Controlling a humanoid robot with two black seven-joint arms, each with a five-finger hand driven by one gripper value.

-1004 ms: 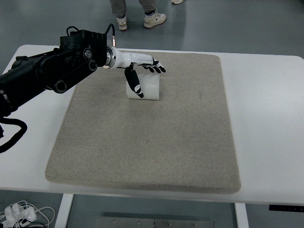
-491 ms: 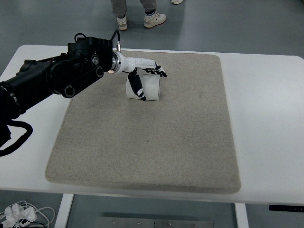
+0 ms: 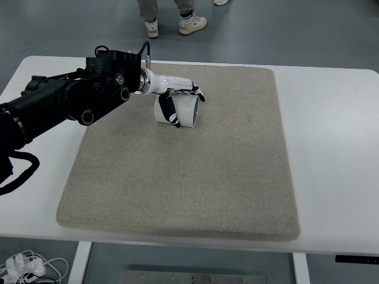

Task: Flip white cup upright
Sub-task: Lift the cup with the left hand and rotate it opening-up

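Top view shows the left hand (image 3: 177,97) at the grey felt mat's (image 3: 189,177) twelve o'clock, fingers wrapped around the tilted white cylindrical cup (image 3: 179,111), apparently to rotate it upright.

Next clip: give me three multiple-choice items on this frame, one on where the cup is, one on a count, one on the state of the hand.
1. Where is the cup?
A. On the mat's far middle part
B. On bare table at the right
C. On the floor

2. How many robot arms show?
A. None
B. One
C. Two

3. What is the left hand doing?
A. Resting flat on the mat, apart from the cup
B. Curled around the cup
C. Holding a cable

Key:
1 A, the cup sits on the mat near its far edge, about midway across.
2 B, only the arm from the left edge shows.
3 B, the thumb crosses the cup's near side and the fingers lie over its top.
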